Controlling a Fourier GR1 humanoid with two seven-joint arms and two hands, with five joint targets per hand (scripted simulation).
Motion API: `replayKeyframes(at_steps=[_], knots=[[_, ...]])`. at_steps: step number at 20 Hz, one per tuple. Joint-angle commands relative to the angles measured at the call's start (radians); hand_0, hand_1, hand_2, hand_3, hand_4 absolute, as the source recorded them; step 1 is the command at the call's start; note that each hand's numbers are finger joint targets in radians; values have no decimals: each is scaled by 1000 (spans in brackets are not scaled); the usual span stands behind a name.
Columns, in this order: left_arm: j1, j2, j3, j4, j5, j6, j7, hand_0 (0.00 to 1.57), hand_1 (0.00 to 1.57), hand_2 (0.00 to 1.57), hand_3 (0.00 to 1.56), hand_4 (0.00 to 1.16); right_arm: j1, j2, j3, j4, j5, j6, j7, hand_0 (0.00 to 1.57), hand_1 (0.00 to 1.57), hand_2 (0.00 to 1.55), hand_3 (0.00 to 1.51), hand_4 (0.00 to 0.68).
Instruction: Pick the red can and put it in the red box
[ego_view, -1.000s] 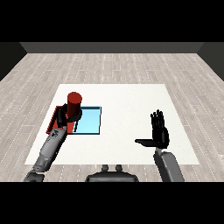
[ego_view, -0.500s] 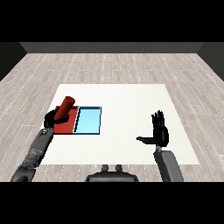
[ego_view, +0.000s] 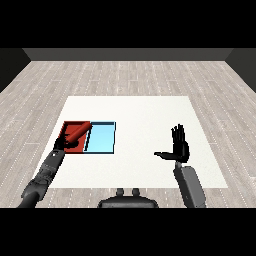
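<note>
My left hand (ego_view: 63, 143) curls round the red can (ego_view: 77, 133), which lies tilted over the red box (ego_view: 70, 126) beside the light blue tray (ego_view: 101, 138), so I judge releasing comes next, while my right hand (ego_view: 178, 148) hangs with straight fingers

From my seat, the red can (ego_view: 77, 133) has gone from standing upright over the trays at the left of the frame a second ago, to tilted half a second ago, to lying on its side now inside the red tray (ego_view: 68, 126). My left hand (ego_view: 64, 143) has dropped with it, moving left and lower in the frame, its forearm now stretching further toward the lower left corner. I can't tell whether its fingers have let go.
</note>
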Motion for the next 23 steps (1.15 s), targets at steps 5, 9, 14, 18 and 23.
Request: replayKeyframes(at_steps=[5, 9, 14, 18, 23], knots=[[-77, 52, -37, 187, -67, -193, -15, 0, 0, 0, 0, 0, -41, 31, -18, 72, -4, 10, -46, 0, 0, 0, 0, 0], [-73, 18, 127, 105, 90, -113, -160, 0, 0, 0, 0, 0, -27, 23, -3, 27, 1, 20, -31, 0, 0, 0, 0, 0], [-76, -11, 298, -94, 278, -289, -444, 470, 470, 470, 0, 0, -16, 14, -23, 20, -30, 47, -36, 0, 0, 0, 0, 0], [-55, -137, 387, -234, 422, -492, -590, 0, 0, 0, 0, 0, -42, 28, 20, 31, 4, 45, -36, 0, 0, 0, 0, 0], [99, -263, 306, -454, 416, -546, -676, 0, 0, 0, 0, 0, 17, 10, 30, 54, 31, 83, -90, 0, 0, 0, 0, 0]])
